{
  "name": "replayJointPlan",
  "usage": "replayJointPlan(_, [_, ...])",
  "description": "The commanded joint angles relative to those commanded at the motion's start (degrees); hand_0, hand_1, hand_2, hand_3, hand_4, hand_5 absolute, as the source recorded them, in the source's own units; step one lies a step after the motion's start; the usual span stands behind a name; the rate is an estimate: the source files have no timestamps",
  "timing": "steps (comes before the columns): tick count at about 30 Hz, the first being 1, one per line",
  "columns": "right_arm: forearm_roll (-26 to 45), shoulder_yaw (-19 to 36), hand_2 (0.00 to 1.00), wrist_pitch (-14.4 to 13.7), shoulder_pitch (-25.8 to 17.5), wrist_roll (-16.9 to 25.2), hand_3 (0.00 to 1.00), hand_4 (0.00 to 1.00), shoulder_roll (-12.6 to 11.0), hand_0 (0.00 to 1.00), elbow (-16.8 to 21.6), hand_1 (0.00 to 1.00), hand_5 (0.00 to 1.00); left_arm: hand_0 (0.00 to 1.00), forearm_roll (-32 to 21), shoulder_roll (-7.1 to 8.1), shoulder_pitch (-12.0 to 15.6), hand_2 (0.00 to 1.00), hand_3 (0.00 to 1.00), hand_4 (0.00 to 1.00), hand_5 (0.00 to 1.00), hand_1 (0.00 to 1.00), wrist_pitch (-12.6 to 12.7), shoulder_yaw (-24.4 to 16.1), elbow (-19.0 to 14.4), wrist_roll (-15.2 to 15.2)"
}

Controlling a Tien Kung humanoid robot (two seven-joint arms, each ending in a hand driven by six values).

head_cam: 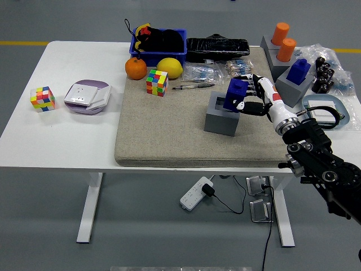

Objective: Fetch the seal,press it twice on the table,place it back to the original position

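While over grey holder, blue seal sits in right hand.

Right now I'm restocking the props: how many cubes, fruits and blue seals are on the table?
Puzzle cubes: 2
Fruits: 2, orange and lemon
Blue seals: 2, one in the right hand, one on its stand
Total: 6
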Motion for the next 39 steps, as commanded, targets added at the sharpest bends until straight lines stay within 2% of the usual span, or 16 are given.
replayJointPlan(17, [1.38,-2.35,0.430,0.18,2.28,0.53,0.436,0.626,2.11,0.532,-3.34,0.403,0.002,0.830,-0.01,0.05,-0.37,0.759,0.814,0.743,0.322,0.796,-0.03,0.40,-0.02,0.00])
replayJointPlan(39, [2.75,-5.83,0.445,0.66,3.84,0.11,0.461,0.627,2.28,0.541,-4.77,0.415,0.002,0.831,0.06,0.01,-0.60,0.759,0.815,0.744,0.322,0.796,-0.05,0.44,-0.07,0.01])
